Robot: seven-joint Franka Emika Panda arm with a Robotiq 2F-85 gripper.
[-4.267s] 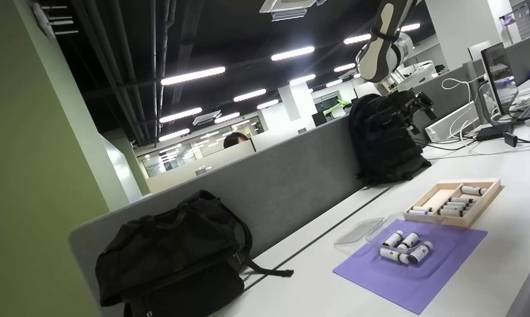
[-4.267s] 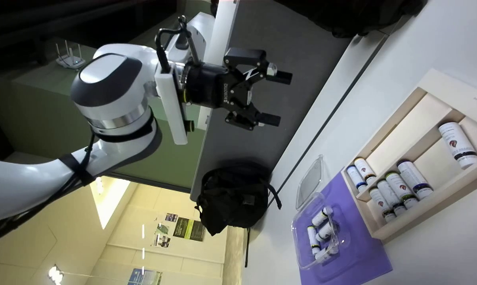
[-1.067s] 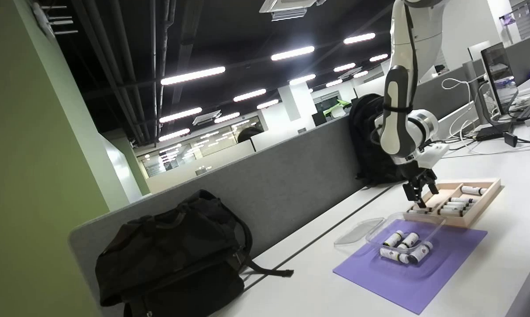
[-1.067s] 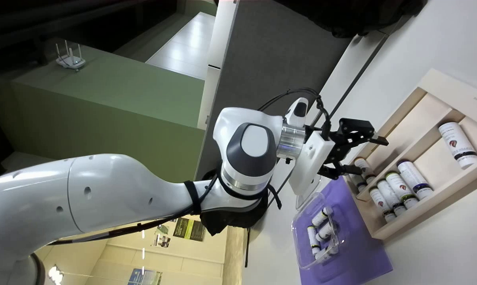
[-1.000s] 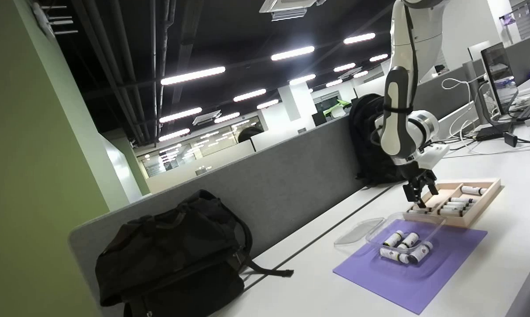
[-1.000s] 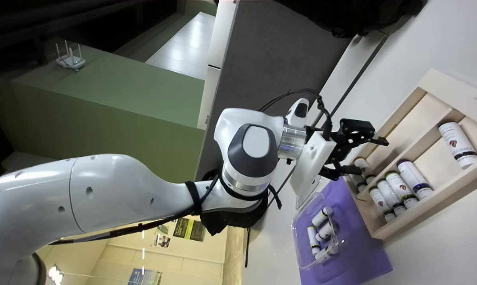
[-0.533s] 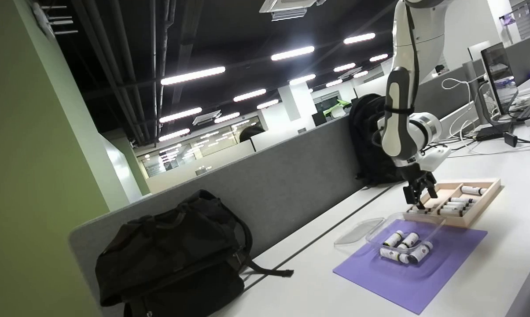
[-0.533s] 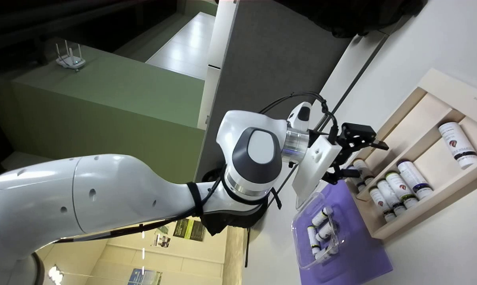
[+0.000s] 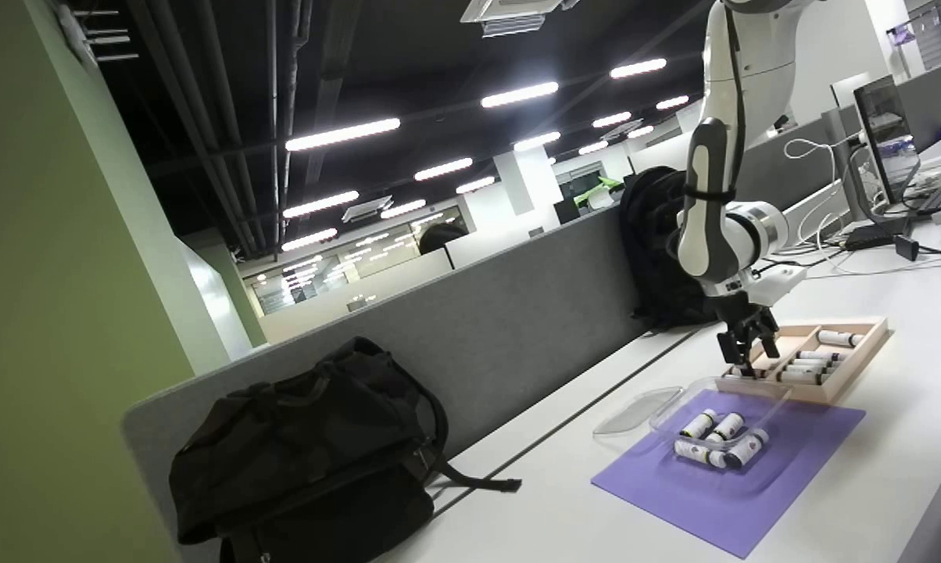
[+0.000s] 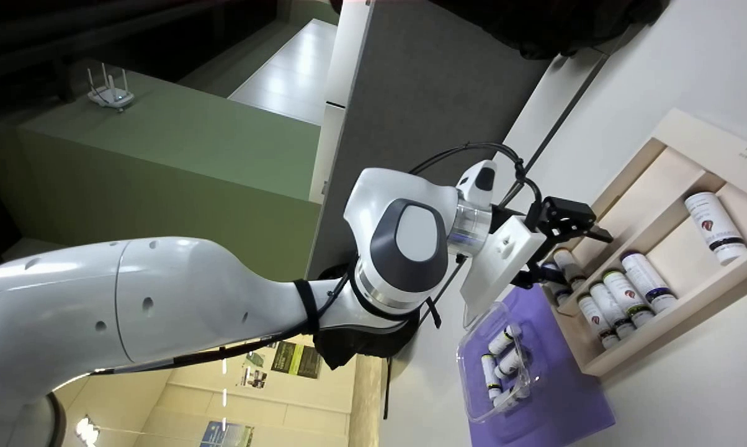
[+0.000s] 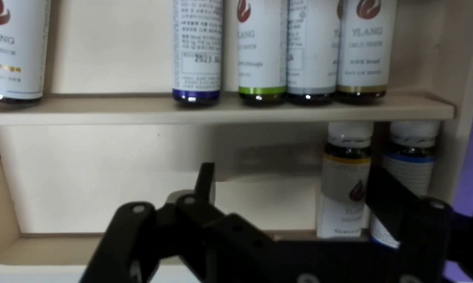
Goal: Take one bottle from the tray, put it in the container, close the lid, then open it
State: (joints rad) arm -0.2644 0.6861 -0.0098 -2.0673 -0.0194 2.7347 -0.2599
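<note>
The light-wood tray (image 9: 861,367) (image 10: 690,133) holds several white-labelled bottles in two rows. My gripper (image 9: 760,361) (image 10: 581,254) (image 11: 293,182) is down at the tray's row near the partition, its jaws wide apart. In the wrist view a yellow-banded bottle (image 11: 344,208) lies between the fingers, close to one of them. That finger (image 11: 385,192) overlaps a blue-banded bottle (image 11: 413,169) beside it; whether it touches either bottle I cannot tell. The clear container (image 10: 473,357) stands uncovered with several bottles inside. Its translucent lid (image 9: 638,412) lies flat beside it.
A purple mat (image 9: 752,508) lies under the container, reaching the tray's end. A black backpack (image 9: 314,461) leans on the grey partition (image 9: 517,297). Another backpack (image 9: 658,258) stands behind the arm. Cables and a monitor (image 9: 885,141) are farther along the desk.
The arm has come down from high above the desk to the tray. In the last second the gripper has sunk slightly lower. The tray seems to have shifted a hair.
</note>
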